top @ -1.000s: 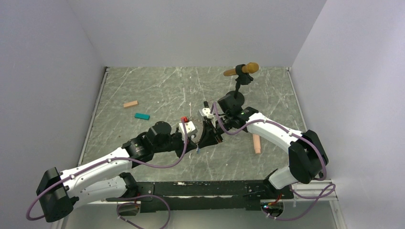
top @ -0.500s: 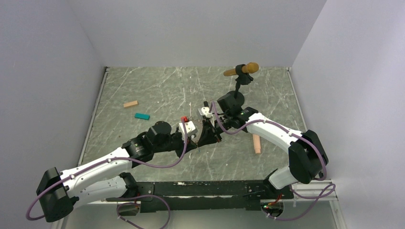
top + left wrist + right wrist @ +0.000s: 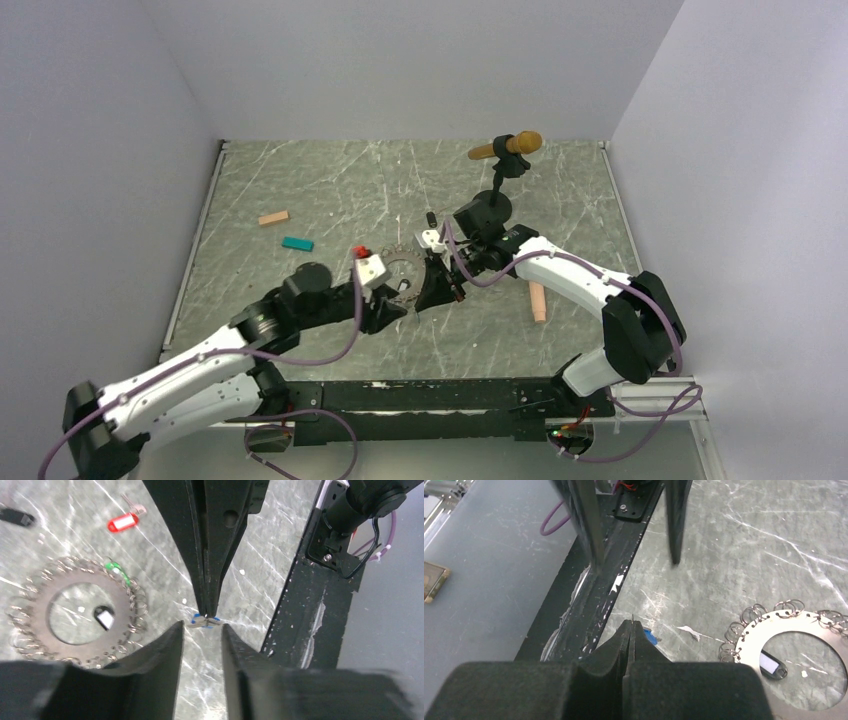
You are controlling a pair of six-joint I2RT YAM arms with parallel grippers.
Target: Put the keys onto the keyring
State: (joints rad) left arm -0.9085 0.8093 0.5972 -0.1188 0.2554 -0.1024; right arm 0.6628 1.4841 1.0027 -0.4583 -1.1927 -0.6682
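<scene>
The keyring point(image 3: 75, 587) is a flat metal disc with several small split rings round its rim, also seen in the right wrist view point(image 3: 774, 625) and from above point(image 3: 402, 268). A green-tagged key point(image 3: 118, 573) lies against its rim. The red-tagged key point(image 3: 122, 521) lies apart on the table point(image 3: 360, 250). My right gripper point(image 3: 630, 624) is shut on the blue-tagged key point(image 3: 202, 622), whose blue tag point(image 3: 650, 638) pokes out beside the fingertips well above the table. My left gripper point(image 3: 202, 630) stands open right in front of that key, not touching it.
A small black key tag lies near the middle, towards the back. A black stand with a wooden peg point(image 3: 505, 150) stands at the back. A peach block point(image 3: 273, 217), a teal block point(image 3: 296, 243) and a peach rod point(image 3: 538, 300) lie on the marble table point(image 3: 300, 180).
My left gripper has opened and pulled back to the left, off the blue key. My right gripper has closed fully on that key and stayed in place.
</scene>
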